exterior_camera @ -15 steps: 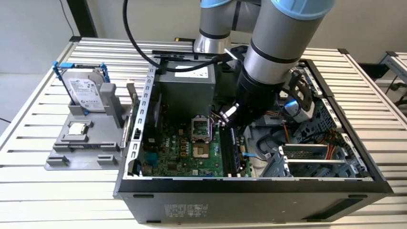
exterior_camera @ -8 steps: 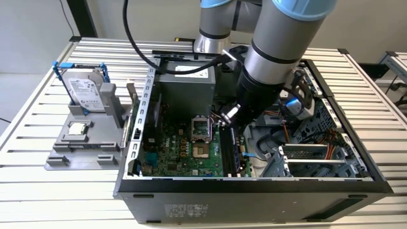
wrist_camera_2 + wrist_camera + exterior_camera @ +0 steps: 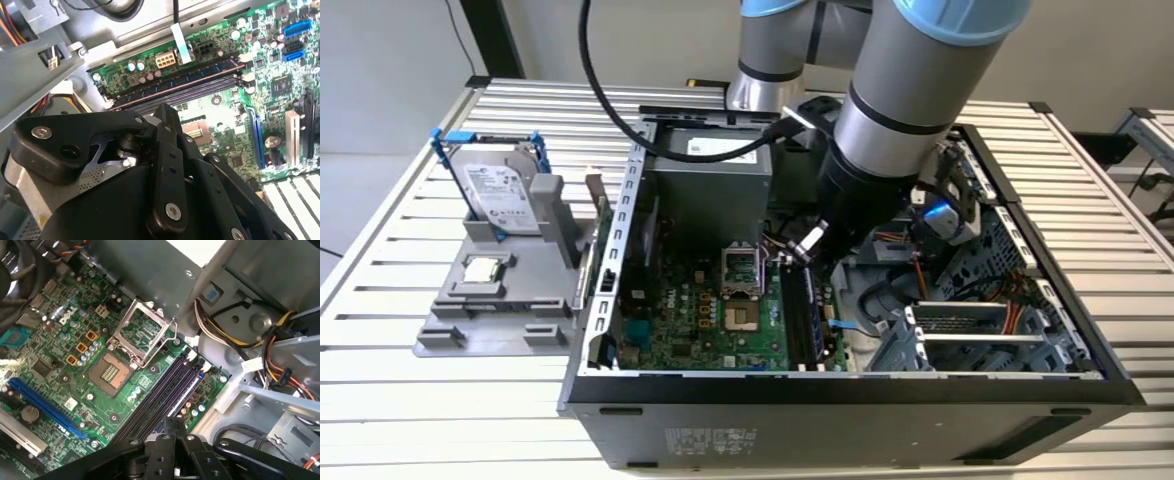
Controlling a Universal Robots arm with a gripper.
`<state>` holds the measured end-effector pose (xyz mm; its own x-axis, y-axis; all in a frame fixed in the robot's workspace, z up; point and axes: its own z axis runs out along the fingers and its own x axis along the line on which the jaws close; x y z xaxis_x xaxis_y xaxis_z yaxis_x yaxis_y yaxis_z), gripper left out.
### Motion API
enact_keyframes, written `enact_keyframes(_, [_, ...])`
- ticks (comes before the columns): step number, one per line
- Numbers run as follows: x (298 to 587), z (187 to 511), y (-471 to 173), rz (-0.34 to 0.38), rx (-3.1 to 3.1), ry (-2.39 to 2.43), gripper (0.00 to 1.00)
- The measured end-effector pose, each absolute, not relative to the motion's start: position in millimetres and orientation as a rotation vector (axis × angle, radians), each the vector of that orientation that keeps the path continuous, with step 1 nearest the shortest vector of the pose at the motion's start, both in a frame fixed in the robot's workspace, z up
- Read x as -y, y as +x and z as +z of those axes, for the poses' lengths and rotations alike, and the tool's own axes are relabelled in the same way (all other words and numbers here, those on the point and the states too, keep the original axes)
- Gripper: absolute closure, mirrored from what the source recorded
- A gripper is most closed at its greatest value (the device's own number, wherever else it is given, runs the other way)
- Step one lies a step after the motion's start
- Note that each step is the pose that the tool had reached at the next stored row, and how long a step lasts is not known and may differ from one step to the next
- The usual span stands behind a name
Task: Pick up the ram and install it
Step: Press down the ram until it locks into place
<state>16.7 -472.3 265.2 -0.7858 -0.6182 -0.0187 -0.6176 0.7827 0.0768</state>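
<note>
A grey robot arm reaches into an open black computer case (image 3: 854, 395) on a slatted metal counter (image 3: 400, 260). Its black tool (image 3: 803, 252) hovers just above the long black memory slots (image 3: 165, 390) on the green motherboard (image 3: 65, 340). In both wrist views its fingers (image 3: 175, 430) sit pressed together, holding nothing visible. The dark ram stick (image 3: 825, 312) stands upright in a slot, hemmed between the open processor socket (image 3: 738, 268) and grey cables (image 3: 894, 300).
</note>
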Motion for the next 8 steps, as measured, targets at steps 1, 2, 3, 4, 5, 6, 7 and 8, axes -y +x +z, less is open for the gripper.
enact_keyframes(1, [472.3, 265.2, 16.7, -0.123, 2.952, 1.046, 1.00])
enact_keyframes(2, [472.4, 265.2, 16.7, -0.122, 2.945, 1.070, 1.00])
enact_keyframes(3, [472.4, 265.2, 16.7, -0.122, 2.938, 1.092, 1.00])
enact_keyframes(4, [472.4, 265.2, 16.7, -0.121, 2.929, 1.117, 1.00])
enact_keyframes(5, [472.4, 265.2, 16.7, -0.120, 2.921, 1.143, 1.00])
enact_keyframes(6, [472.3, 265.2, 16.7, -0.120, 2.913, 1.166, 1.00])
enact_keyframes(7, [472.3, 265.2, 16.7, -0.119, 2.905, 1.188, 1.00])
enact_keyframes(8, [472.3, 265.2, 16.7, -0.119, 2.896, 1.213, 1.00])
